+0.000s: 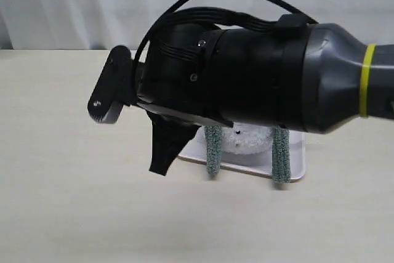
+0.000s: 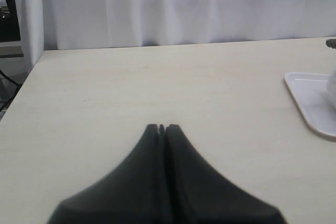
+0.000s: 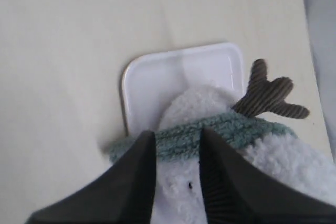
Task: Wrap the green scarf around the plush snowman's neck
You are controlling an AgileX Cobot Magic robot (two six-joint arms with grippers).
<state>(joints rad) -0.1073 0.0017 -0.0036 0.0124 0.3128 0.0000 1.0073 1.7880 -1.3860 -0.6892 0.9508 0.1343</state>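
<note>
The plush snowman (image 3: pixel 283 166) lies on a white tray (image 3: pixel 157 77), one brown twig arm (image 3: pixel 268 95) sticking out. The green scarf (image 3: pixel 236 124) is draped across the plush snowman's neck. In the exterior view its two ends (image 1: pixel 213 149) (image 1: pixel 281 155) run down over the tray's front edge on either side of the snowman (image 1: pixel 246 140). My right gripper (image 3: pixel 178 137) is closing in the air above the snowman, with nothing between its fingers. My left gripper (image 2: pixel 161 127) is shut and empty, over bare table away from the tray.
The right arm (image 1: pixel 277 78) fills the middle of the exterior view and hides most of the tray (image 1: pixel 295 170). One black finger (image 1: pixel 165 152) hangs below it. In the left wrist view the tray (image 2: pixel 310 103) sits at the edge. A white curtain backs the table.
</note>
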